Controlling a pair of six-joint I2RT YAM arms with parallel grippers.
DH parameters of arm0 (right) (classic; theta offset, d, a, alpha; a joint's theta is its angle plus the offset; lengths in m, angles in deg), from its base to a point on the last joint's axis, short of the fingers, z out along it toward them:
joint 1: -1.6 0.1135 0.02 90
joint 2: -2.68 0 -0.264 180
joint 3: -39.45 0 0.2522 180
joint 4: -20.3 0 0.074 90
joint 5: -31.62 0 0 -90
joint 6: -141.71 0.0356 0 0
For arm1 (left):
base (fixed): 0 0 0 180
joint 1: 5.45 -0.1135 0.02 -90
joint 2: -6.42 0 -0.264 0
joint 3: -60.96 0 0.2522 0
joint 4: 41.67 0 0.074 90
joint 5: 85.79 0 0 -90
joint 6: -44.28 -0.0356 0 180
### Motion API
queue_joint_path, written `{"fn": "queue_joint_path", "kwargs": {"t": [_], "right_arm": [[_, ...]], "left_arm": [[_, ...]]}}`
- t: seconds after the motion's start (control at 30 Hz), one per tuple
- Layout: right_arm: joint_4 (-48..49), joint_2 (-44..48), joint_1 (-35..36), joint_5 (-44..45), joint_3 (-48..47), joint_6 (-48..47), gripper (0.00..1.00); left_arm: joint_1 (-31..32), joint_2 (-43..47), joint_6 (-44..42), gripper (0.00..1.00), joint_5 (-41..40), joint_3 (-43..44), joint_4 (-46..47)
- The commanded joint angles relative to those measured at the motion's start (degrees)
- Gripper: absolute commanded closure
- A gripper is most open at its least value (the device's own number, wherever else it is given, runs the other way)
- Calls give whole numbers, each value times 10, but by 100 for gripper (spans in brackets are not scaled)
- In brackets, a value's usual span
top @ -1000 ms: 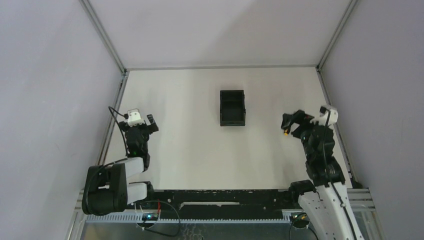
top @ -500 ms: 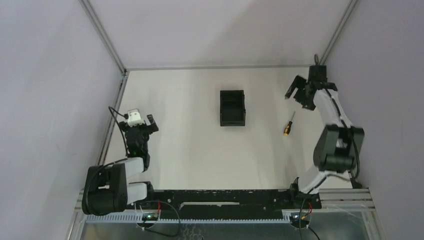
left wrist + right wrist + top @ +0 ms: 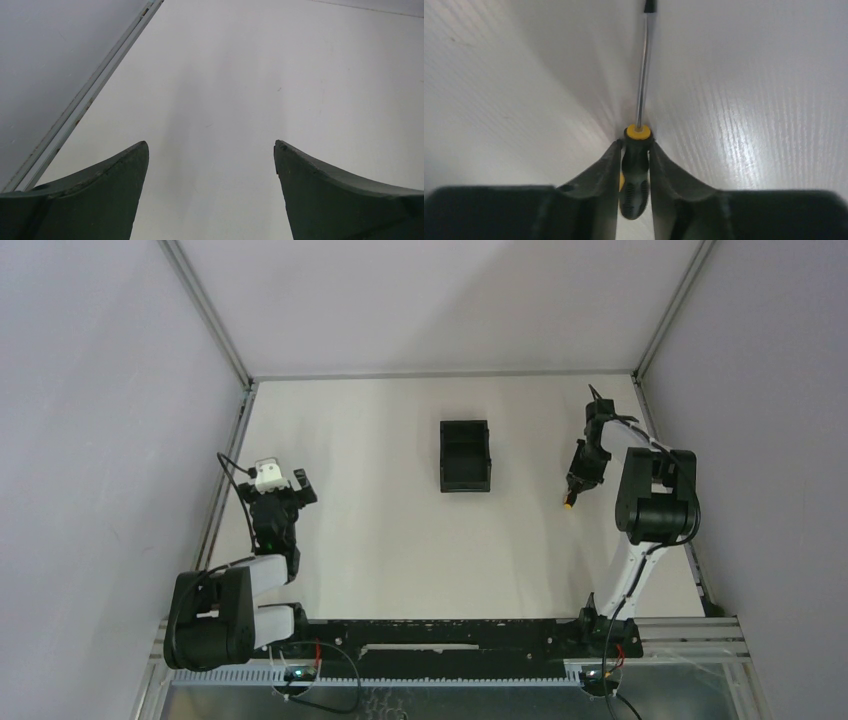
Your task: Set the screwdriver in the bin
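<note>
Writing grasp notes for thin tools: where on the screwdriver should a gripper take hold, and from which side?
On the screwdriver, the black handle just behind the yellow collar; the slim shaft looks too thin to pinch surely. It lies flat on the table, so come from above, a finger each side, as the right gripper does.

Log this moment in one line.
right gripper: shut on screwdriver | left gripper: open | screwdriver: outside bin
</note>
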Motion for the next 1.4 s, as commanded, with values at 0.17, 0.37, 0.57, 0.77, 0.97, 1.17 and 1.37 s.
{"fn": "queue_joint_path", "kwargs": {"t": [0.17, 0.37, 0.57, 0.77, 0.97, 1.17, 1.37], "right_arm": [[-73, 33, 9, 8, -76, -30, 100], [-266, 33, 15, 3, -256, -50, 100], [-328, 43, 44, 13, -363, -40, 100], [-284, 34, 163, 47, -387, -9, 100], [-253, -42, 315, 86, -491, -34, 100], [-236, -109, 396, 164, -549, -103, 100], [-159, -138, 405, 167, -492, -141, 100]], "left_arm": [[3, -2, -8, 0, -2, 32, 23], [4, -2, -8, 0, -2, 31, 23], [4, -2, -8, 0, -2, 31, 23], [4, -2, -8, 0, -2, 31, 23], [4, -2, -8, 0, -1, 31, 23], [3, -2, -9, 0, -2, 31, 23], [4, -2, -8, 0, -2, 31, 23]]}}
